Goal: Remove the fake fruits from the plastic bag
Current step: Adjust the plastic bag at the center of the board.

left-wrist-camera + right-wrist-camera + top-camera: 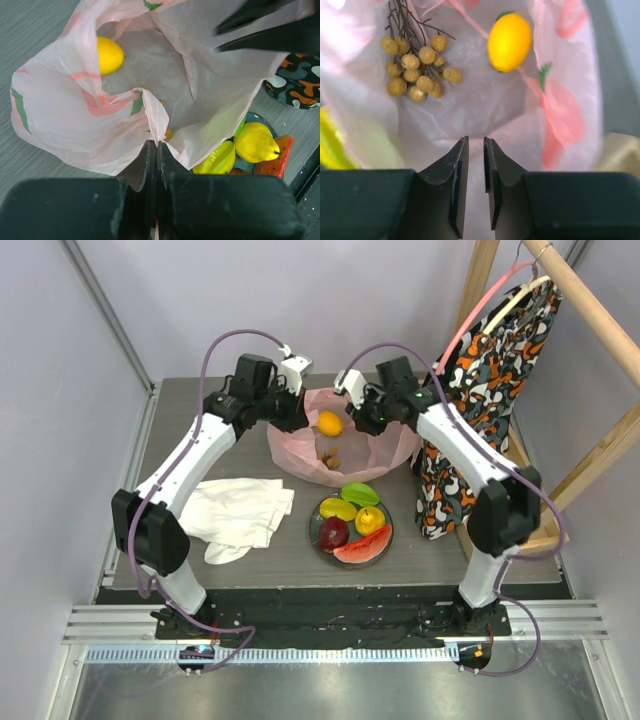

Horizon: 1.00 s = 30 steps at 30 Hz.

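Observation:
The pink plastic bag (345,450) stands open at the back middle of the table. Inside it lie a yellow fruit (330,423) and a bunch of brownish-yellow grapes (331,457). My left gripper (291,416) is at the bag's left rim and is shut on a fold of the rim (157,143). My right gripper (366,418) is over the bag's right side, its jaws a narrow gap apart (476,139) just above the film, holding nothing. The right wrist view shows the grapes (417,65) and the yellow fruit (509,41). A plate (314,527) in front holds an apple (333,532), watermelon slice (362,549), and yellow and green pieces.
A white cloth (240,512) lies left of the plate. An orange-black patterned fabric (490,370) hangs from a wooden frame (600,320) at the right, close to my right arm. The plate stands just in front of the bag.

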Motion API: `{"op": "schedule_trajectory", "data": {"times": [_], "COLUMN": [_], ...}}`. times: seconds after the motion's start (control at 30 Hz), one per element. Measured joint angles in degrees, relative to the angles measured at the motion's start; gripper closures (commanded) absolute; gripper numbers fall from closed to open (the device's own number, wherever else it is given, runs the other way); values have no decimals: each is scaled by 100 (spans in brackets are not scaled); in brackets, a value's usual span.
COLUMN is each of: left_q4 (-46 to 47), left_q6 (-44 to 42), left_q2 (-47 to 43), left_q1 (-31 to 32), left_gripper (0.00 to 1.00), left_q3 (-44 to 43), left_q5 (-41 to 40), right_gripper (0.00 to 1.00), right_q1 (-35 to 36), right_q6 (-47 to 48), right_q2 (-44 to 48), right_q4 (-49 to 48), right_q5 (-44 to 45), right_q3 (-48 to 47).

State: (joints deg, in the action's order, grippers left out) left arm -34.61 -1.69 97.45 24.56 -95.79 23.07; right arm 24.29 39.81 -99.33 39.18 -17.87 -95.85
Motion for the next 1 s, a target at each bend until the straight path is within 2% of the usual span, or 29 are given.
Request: {"op": "schedule_trajectory", "data": {"times": [0.13,0.17,0.27,0.33,0.43,0.83,0.97,1.0], "left_q4": [-2,-4,-13,-20,-22,-76,-98,-98], "left_q6": [22,22,22,22,24,155,197,221], "left_q2": [0,0,0,0,0,367,417,420], "left_q1": [0,0,0,0,0,0,0,0], "left_gripper": [100,100,100,100,100,100,100,100], "left_q3": [0,2,2,4,4,4,4,4], "left_q5": [15,15,22,42,92,634,752,763], "right_gripper": [71,60,42,35,31,27,45,54], "right_q1": [2,2,2,2,2,0,0,-2], "right_q6": [-557,-693,-1080,-1283,-1497,-2046,-2035,-2041], "right_q2": [-1049,-1259,-1718,-1917,-2225,-4002,-4765,-4933], "right_q4": [-192,-201,-363,-507,-680,-1062,-1091,-1099], "right_q5": [-87,-96,-114,-94,-74,-52,-76,-98], "right_q3": [-332,-415,-603,-728,-1095,-3025,-3724,-3866]}}
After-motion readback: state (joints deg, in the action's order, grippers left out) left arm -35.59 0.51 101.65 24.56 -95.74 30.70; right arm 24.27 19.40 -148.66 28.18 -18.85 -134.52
